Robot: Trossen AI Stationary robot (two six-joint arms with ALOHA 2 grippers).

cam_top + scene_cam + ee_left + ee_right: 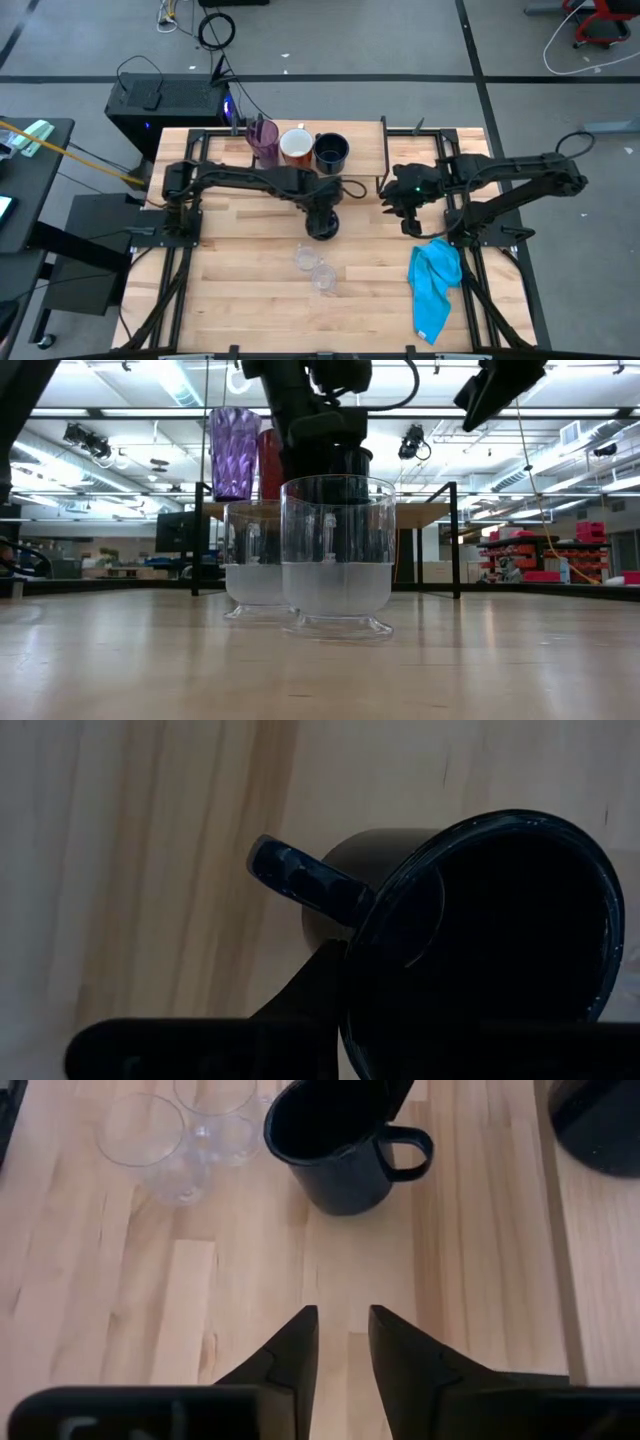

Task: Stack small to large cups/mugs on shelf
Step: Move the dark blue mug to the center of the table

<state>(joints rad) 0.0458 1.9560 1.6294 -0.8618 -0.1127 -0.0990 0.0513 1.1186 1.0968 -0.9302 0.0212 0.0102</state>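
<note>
Nearest on the bench (230,290) stand two small clear cups (314,268), just beside each other, near the middle; in the low view they fill the foreground and hide much of what stands behind. To their right lies one blue cloth (435,285), crumpled, near the bench's right edge.

Just beyond the cups, the left gripper (322,222) holds a black mug (480,930) up above the bench. From above the arm covers this mug almost wholly. The left wrist view shows one dark finger (310,985) pressed against the outside of the rim near the handle; the other finger is hidden, apparently inside the mug. The fingers are shut on the rim wall.

To the right, the right gripper (410,212) hangs above bare wood, well apart from that mug. Its fingers (295,1345) stand slightly parted with a narrow gap, holding nothing.

Farthest, on the shelf (400,140) at the bench's far edge, three vessels stand in a row, touching or nearly so: one purple tumbler (264,140) on the left, one orange-brown mug (296,147) with a white inside in the middle, and a second black mug (331,152) on the right. The shelf's legs are hard to make out from above.
</note>
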